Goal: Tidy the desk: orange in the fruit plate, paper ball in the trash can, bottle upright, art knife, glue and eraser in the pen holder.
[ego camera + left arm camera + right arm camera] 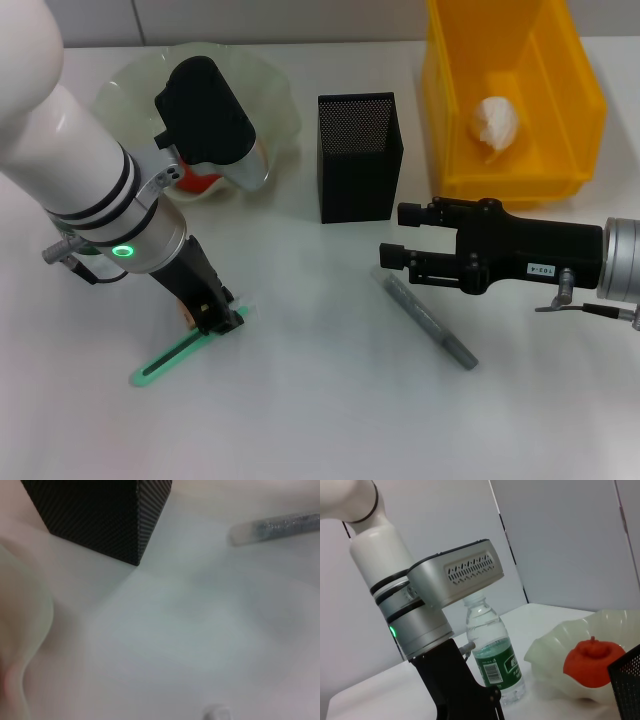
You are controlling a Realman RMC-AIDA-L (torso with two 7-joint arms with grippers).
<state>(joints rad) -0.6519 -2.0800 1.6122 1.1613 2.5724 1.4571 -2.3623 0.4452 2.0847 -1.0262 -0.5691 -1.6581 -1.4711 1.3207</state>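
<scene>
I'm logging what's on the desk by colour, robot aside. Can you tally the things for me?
Green: 2, the art knife and the green-labelled bottle
Orange: 1, the orange
Yellow: 1, the trash can
Black: 1, the pen holder
White or pale: 2, the paper ball and the fruit plate
Grey: 1, the glue stick
Total: 8

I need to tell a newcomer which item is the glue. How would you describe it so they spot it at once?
Start at the black mesh pen holder mid-table. Just in front of it, toward the right gripper, lies the glue: a slim grey stick flat on the table, unlike the green-handled art knife under the left gripper.
</scene>
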